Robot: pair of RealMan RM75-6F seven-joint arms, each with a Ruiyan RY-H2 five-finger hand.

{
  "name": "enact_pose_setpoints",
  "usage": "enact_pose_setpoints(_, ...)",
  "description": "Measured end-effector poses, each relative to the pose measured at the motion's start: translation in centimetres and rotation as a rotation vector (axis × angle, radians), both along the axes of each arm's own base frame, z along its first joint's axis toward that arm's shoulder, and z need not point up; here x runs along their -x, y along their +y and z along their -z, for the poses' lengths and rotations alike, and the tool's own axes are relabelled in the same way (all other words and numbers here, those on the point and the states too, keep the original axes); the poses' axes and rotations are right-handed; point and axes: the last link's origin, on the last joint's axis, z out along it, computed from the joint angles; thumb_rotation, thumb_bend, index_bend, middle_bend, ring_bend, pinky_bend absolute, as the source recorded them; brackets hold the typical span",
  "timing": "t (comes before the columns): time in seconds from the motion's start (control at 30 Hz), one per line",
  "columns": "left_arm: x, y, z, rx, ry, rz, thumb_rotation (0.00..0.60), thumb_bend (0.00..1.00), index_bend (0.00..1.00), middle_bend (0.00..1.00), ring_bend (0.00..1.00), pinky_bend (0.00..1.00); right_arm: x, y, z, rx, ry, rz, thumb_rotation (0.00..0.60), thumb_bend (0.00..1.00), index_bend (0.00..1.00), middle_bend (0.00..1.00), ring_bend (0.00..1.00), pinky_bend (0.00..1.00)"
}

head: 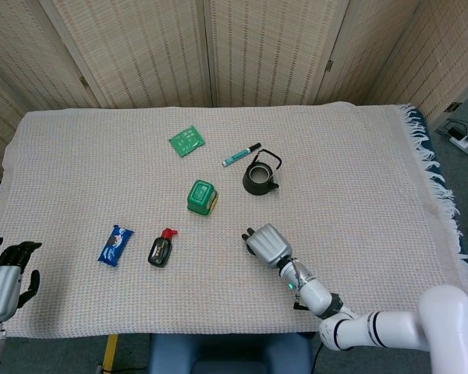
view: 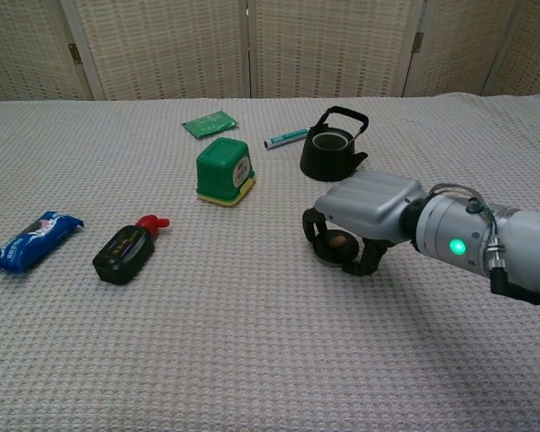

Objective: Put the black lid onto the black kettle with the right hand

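Observation:
The black kettle (head: 260,178) (view: 331,153) stands upright with no lid on it, handle up, on the woven cloth right of centre. Nearer to me, my right hand (head: 267,243) (view: 364,211) lies palm down over the black lid (view: 335,245). Its fingers and thumb are curled around the lid's rim and grip it. The lid looks slightly tilted, its brown knob facing the chest camera, low at the cloth. The hand hides the lid in the head view. My left hand (head: 6,271) hangs at the near left table edge, holding nothing, fingers apart.
A green box (view: 225,171) stands left of the kettle, a teal pen (view: 285,138) and a green packet (view: 209,123) behind it. A black bottle with a red cap (view: 126,252) and a blue snack packet (view: 29,241) lie at the left.

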Motion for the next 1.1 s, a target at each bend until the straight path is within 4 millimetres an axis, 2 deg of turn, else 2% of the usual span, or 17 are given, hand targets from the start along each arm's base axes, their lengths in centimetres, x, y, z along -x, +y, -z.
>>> enact_pose_setpoints(0.27,0.1,-0.1,-0.2,-0.005,-0.001,-0.003,0.6,0.52,0.2,0.18,0.19,0.05,-0.5,-1.5,-1.7,0.062,-0.02,0.01,0.6,0.38,0.33,0.36,0.87,0.92)
enact_pose_setpoints(0.5,-0.1,0.0,0.0,0.0,0.001,0.005,0.6,0.52,0.2,0.18,0.19,0.05,-2.0,-5.1,-4.5,0.163,-0.063,0.032,0.6,0.38,0.35,0.36,0.87,0.93)
enact_pose_setpoints(0.63,-0.2,0.1,0.1,0.004,0.004,0.004,0.6,0.52,0.2,0.18,0.19,0.05,-2.3,-7.1,-5.4,0.208,-0.051,0.043,0.6,0.38,0.35,0.36,0.88,0.93)
enact_pose_setpoints(0.8,-0.3,0.2,0.2,0.006,0.008,-0.001,0.6,0.52,0.2,0.18,0.19,0.05,-2.4,-9.5,-5.9,0.245,-0.032,0.069,0.6,0.38,0.35,0.36,0.87,0.93)
enact_pose_setpoints(1.1,-0.2,0.2,-0.1,-0.003,0.016,-0.019,0.6,0.52,0.2,0.18,0.19,0.05,-2.7,-12.9,-5.3,0.279,0.012,0.107,0.6,0.38,0.35,0.36,0.87,0.93)
